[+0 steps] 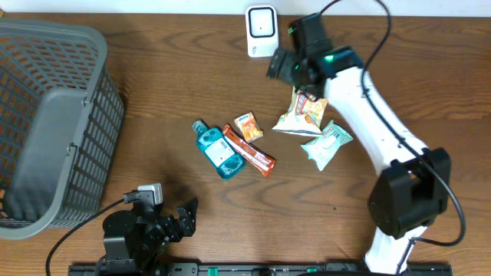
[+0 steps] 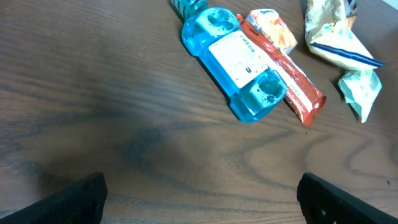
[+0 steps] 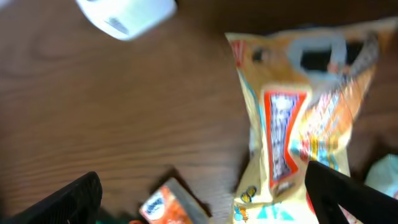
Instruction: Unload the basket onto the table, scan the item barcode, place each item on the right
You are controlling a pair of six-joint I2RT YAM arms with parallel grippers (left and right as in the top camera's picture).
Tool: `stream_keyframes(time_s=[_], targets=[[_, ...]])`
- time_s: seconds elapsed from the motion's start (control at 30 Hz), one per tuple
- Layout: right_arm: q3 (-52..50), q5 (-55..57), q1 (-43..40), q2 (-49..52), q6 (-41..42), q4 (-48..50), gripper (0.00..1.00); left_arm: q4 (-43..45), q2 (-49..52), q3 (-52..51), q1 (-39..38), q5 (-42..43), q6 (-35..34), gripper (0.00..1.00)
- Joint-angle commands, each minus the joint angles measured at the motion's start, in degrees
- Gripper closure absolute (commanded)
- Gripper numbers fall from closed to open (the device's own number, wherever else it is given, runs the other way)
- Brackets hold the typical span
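Nearest the robot's base, the left tool (image 2: 200, 179) hangs low over the counter (image 1: 153, 100), its fingers wide apart. Beyond it lie a blue bottle (image 1: 217, 151) and a long orange bar (image 1: 249, 151) against its side. Farther out, the yellow snack pouch (image 1: 295, 119) lies on the counter, blurred in the wrist view, under the right tool (image 3: 200, 174), whose fingers are spread wide. Just past that stands the white scanner (image 1: 261, 31).

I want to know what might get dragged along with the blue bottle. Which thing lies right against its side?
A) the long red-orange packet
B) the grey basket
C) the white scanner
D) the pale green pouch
A: in the left wrist view the long red-orange packet lies alongside the blue bottle, their edges meeting, with nothing else against it.
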Motion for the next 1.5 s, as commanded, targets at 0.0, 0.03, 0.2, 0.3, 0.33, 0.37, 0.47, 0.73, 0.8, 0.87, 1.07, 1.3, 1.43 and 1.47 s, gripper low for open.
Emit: stream_keyframes(time_s=[0.0, 0.03, 0.2, 0.3, 0.33, 0.37, 0.47, 0.73, 0.8, 0.87, 1.07, 1.3, 1.43, 1.47], targets=[[0.28, 7.56, 3.1, 2.93, 4.02, 0.04, 0.01, -1.01, -0.2, 0.46, 0.11, -0.33, -0.5, 0.02], [0.28, 7.63, 3.72, 3.43, 3.3, -0.13, 0.01, -1.01, -0.2, 0.46, 0.11, -0.33, -0.5, 0.02], [0.28, 15.04, 5.33, 6.14, 0.26, -0.92, 0.03, -1.01, -0.2, 0.46, 0.11, -0.33, -0.5, 0.02], [0.28, 17.7, 5.01, 8.44, 3.74, -1.68, 0.01, -1.01, -0.2, 0.46, 0.11, -0.33, -0.5, 0.02], [0.28, 18.25, 4.76, 9.53, 4.48, -1.97, 0.01, -1.01, -0.2, 0.46, 0.11, -0.33, -0.5, 0.02], [0.28, 18.49, 4.46, 10.71, 5.33, -2.21, 0.01, -1.01, -0.2, 0.46, 0.11, -0.33, -0.5, 0.02], [0.28, 17.84, 3.76, 13.99, 5.4, -2.32, 0.01, -1.01, -0.2, 0.46, 0.11, -0.33, -0.5, 0.02], [0.28, 12.79, 1.22, 20.83, 3.8, -3.1, 0.65, -1.01, -0.2, 0.46, 0.11, -0.33, -0.5, 0.02], [0.79, 6.19, 0.22, 19.78, 0.22, -3.1, 0.99, -1.01, -0.2, 0.46, 0.11, -0.33, -0.5, 0.02], [1.51, -0.15, -0.76, 18.21, -1.9, -3.54, 0.99, -1.01, -0.2, 0.46, 0.11, -0.33, -0.5, 0.02], [2.23, -25.09, -6.32, 8.17, -2.84, -10.64, 0.99, -1.01, -0.2, 0.46, 0.11, -0.33, -0.5, 0.02], [2.23, -51.87, -14.01, -1.66, -0.74, -27.87, 0.98, -1.01, -0.2, 0.46, 0.11, -0.33, -0.5, 0.02], [2.23, -52.5, -16.98, -3.96, 6.01, -44.63, 0.98, -1.01, -0.2, 0.46, 0.11, -0.33, -0.5, 0.02], [2.23, -52.48, -17.31, -3.98, 5.99, -48.98, 0.98, -1.01, -0.2, 0.46, 0.11, -0.33, -0.5, 0.02]])
